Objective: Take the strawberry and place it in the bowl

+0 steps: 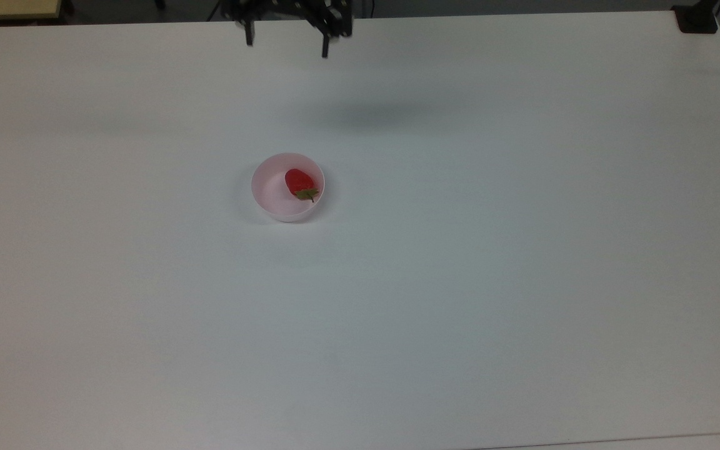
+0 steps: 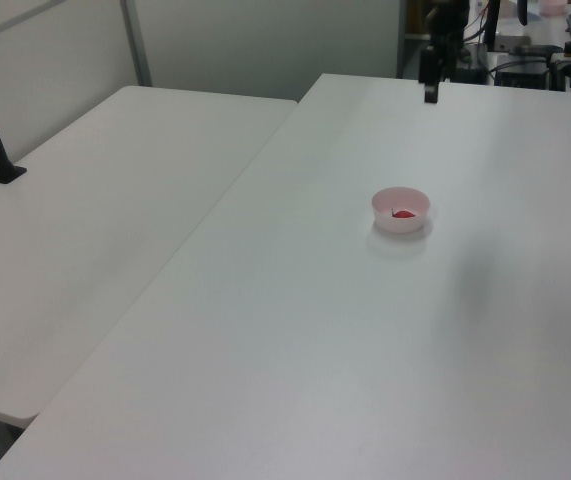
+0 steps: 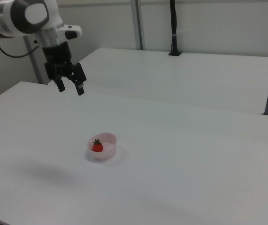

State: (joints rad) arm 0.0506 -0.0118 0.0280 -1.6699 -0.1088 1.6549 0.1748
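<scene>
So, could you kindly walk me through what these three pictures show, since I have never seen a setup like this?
All three show one moment from different cameras. The machine is a robot arm ending in a gripper with two black jaws, which stand apart and hold nothing. The top view looks down on a white table; the gripper sits at its upper edge. The left and right views look across the same table from opposite sides, with a second white table beside it. On the table stands a small pale pink bowl, and inside it lies a red strawberry with a green cap. The gripper hangs in the air well away from the bowl, so the strawberry is already in place.
</scene>
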